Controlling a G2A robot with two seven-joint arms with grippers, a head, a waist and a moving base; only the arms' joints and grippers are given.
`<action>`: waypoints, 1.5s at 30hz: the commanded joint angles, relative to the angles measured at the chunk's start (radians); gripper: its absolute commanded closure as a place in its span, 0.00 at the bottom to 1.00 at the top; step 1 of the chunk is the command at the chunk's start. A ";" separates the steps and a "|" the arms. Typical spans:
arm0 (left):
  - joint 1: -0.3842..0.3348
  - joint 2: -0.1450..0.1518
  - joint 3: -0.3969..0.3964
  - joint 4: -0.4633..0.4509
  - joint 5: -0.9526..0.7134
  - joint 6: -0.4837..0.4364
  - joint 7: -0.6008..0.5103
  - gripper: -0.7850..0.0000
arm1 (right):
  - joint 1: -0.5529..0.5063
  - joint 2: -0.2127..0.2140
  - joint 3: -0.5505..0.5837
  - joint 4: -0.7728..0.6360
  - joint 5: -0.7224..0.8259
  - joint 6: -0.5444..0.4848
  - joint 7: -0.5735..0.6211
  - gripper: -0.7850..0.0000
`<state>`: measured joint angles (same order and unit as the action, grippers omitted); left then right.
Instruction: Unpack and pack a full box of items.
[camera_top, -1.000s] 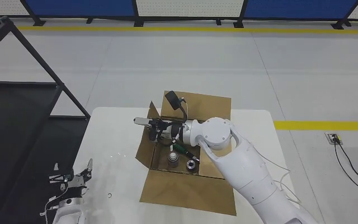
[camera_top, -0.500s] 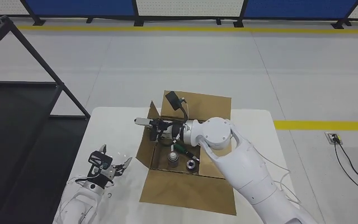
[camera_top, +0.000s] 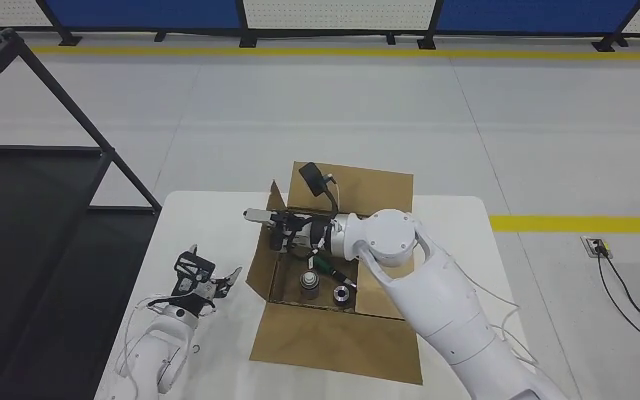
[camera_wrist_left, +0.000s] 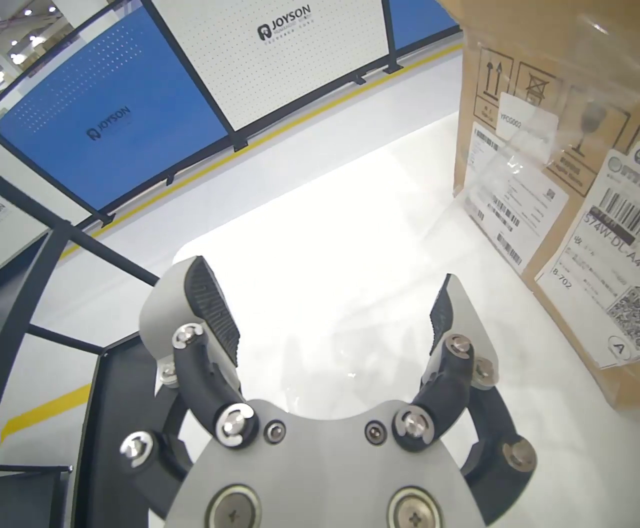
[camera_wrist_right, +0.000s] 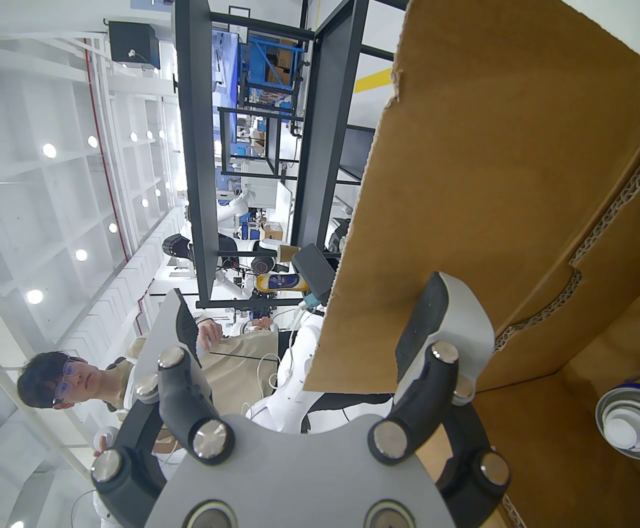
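Open cardboard box (camera_top: 352, 188) on a white table (camera_top: 200, 215), cans (camera_top: 311, 286) inside.
Right claw (camera_wrist_right: 310, 305), wide open and empty, straddles the box's left flap (camera_wrist_right: 475, 150), nearer than the left claw (camera_wrist_left: 325, 295), which hangs open and empty over the table beside that wall.

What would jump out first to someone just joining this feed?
The open cardboard box in the middle of the white table, flaps spread, with round metal containers on its floor. The right tool sits at its side flap, open, the flap's edge seemingly between its fingers. The left tool hangs open above the table beside the box's labelled wall.
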<state>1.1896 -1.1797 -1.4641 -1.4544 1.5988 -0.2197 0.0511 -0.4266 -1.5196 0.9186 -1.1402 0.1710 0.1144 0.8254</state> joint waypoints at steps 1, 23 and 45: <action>-0.027 0.000 0.009 0.026 0.013 -0.016 -0.016 0.00 | 0.000 0.000 0.001 -0.001 -0.002 0.002 0.000 0.00; -0.194 -0.041 0.072 0.195 -0.050 0.303 -0.102 0.00 | -0.009 -0.001 0.013 -0.017 -0.014 0.023 -0.007 0.00; -0.090 -0.050 -0.031 0.029 -0.110 0.489 -0.013 0.00 | -0.011 -0.002 0.026 -0.002 -0.012 0.007 0.005 0.00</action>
<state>1.0878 -1.2299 -1.4842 -1.4140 1.4993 0.2669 0.0349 -0.4369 -1.5217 0.9431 -1.1424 0.1596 0.1215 0.8299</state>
